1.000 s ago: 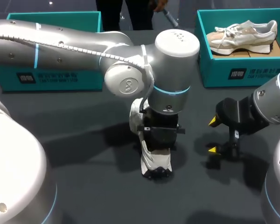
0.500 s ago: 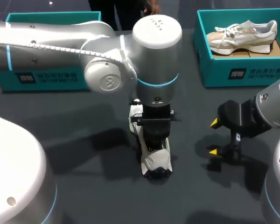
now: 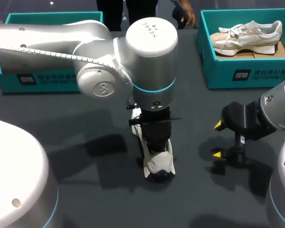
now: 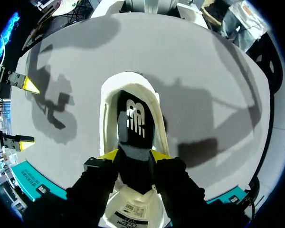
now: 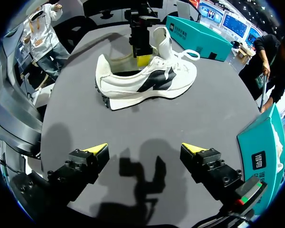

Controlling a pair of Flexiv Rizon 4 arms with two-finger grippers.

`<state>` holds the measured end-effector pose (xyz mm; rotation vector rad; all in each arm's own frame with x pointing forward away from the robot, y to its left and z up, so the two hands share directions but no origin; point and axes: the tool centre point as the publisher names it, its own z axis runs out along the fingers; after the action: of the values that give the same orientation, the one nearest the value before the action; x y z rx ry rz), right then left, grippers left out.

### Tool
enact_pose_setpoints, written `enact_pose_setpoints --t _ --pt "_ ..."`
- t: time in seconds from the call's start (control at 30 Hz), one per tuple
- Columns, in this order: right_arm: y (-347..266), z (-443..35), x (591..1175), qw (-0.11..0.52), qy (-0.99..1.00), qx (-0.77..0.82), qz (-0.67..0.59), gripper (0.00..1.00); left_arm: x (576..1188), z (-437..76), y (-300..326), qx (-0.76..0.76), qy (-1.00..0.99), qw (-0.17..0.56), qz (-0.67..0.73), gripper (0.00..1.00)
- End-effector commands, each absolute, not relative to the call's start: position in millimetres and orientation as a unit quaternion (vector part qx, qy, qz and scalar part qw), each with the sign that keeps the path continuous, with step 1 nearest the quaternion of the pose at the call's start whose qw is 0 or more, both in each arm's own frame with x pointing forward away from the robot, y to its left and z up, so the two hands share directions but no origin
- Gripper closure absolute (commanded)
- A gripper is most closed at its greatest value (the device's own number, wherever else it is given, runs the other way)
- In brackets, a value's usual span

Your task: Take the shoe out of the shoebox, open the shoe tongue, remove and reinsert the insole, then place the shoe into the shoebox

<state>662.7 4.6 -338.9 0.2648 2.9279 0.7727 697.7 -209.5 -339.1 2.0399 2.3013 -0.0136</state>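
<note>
Presently the white shoe point(image 3: 159, 164) stands on its sole near the middle of the dark surface point(image 3: 85, 190). The left end effector point(image 4: 133, 154) is down at the shoe's opening, its yellow tips clamped from both sides on the black insole point(image 4: 135, 118). The right end effector point(image 5: 143, 148) hangs wide apart, holding nothing, well clear of the shoe. A teal shoebox point(image 3: 247, 71) at the far right holds a second shoe point(image 3: 247, 34).

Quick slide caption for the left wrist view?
Left gripper pinching the black insole inside the white shoe.
</note>
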Motion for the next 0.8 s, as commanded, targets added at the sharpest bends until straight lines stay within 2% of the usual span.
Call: enact_pose_setpoints --t 0.03,0.27,0.3,0.33,0.4,0.8 --pt "4 -338 660 0.052 0.962 0.087 0.254 0.0 700 -341 -209 0.658 0.752 0.036 -0.003 0.54" --pt "4 -338 660 0.052 0.962 0.087 0.254 0.0 708 -343 -209 0.651 0.759 0.03 -0.005 0.52" --pt "4 -338 660 0.052 0.962 0.087 0.254 0.0 708 -343 -209 0.65 0.759 0.029 -0.005 0.44" --pt "4 -338 660 0.052 0.962 0.087 0.254 0.0 708 -343 -209 0.65 0.76 0.028 -0.005 0.21" --pt "4 -338 660 0.052 0.962 0.087 0.254 0.0 709 -343 -209 0.649 0.76 0.026 -0.006 0.0" --pt "4 -338 660 0.052 0.962 0.087 0.254 0.0 719 -342 -209 0.644 0.764 0.024 -0.021 0.0"
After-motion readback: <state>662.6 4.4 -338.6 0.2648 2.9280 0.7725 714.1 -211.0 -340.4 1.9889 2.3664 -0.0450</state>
